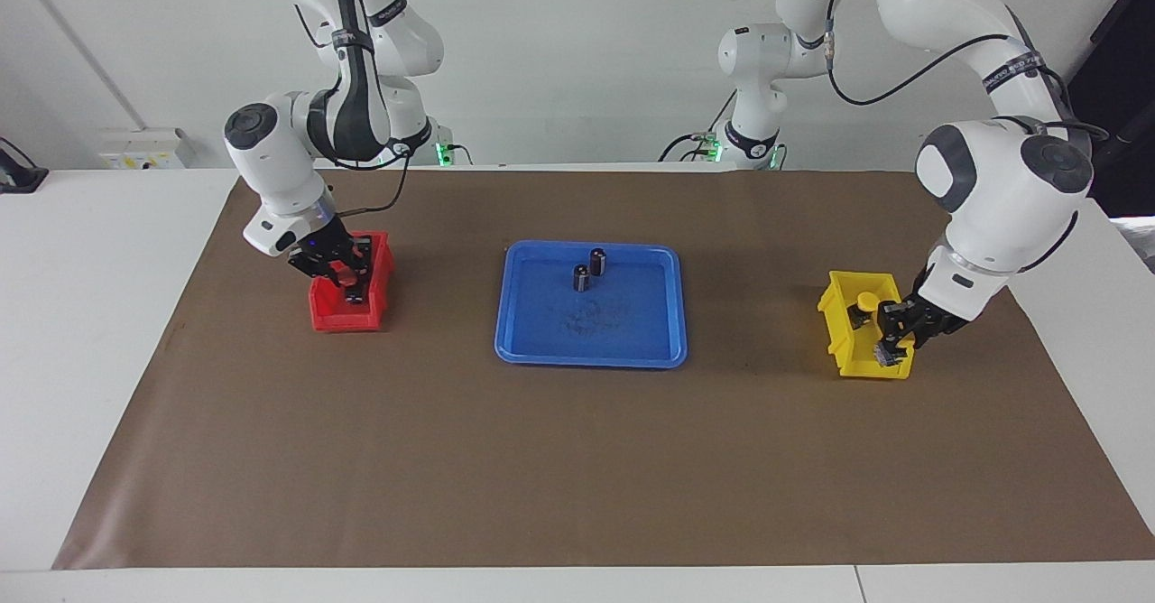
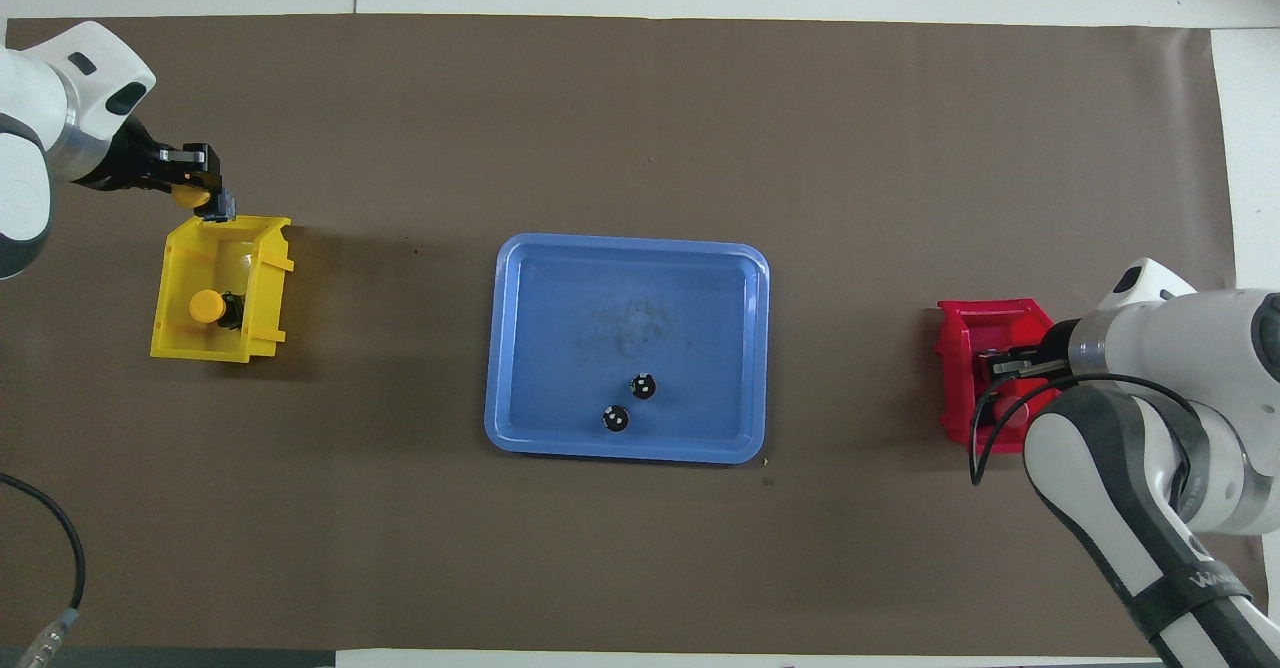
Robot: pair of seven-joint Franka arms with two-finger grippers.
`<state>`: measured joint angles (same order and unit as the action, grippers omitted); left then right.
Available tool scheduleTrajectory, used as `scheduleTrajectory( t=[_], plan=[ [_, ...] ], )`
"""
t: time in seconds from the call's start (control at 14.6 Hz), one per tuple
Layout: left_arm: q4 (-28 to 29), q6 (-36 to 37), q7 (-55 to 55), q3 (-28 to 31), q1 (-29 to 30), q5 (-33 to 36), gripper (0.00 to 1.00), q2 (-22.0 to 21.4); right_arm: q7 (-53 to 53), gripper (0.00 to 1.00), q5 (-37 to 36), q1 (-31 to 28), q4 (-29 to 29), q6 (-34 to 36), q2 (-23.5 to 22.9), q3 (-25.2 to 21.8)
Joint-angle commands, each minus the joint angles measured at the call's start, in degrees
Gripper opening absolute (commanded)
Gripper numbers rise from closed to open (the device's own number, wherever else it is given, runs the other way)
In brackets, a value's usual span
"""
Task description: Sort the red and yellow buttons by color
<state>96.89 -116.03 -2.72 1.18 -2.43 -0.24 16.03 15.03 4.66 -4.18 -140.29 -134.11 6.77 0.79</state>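
Yellow button (image 2: 188, 195) pinched in the left gripper (image 1: 889, 347) over the yellow bin (image 1: 848, 355), where another yellow button (image 1: 865, 301) already sits. Right gripper (image 1: 347, 285) is down in the red bin (image 1: 336, 319), clamped on a red button (image 1: 342, 271). They look light, hard and smooth-capped, so the boxy black base seems the safer hold. Bin walls are close; the brown mat (image 1: 577, 468) gives plenty of open room.
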Motion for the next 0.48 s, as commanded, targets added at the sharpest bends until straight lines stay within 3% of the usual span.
scheduleTrajectory(
  t=[0.0,0.41],
  plan=[
    [2.94,-1.57,-1.41,-0.56,0.94,0.59,0.01,-0.56,1.93,0.49,1.14,-0.31,-0.16,-0.64,0.44,0.18],
    [6.81,-2.18,-1.41,-0.56,0.94,0.59,0.01,-0.56,0.79,0.67,1.05,-0.22,8.79,8.75,-1.15,0.27]
  ],
)
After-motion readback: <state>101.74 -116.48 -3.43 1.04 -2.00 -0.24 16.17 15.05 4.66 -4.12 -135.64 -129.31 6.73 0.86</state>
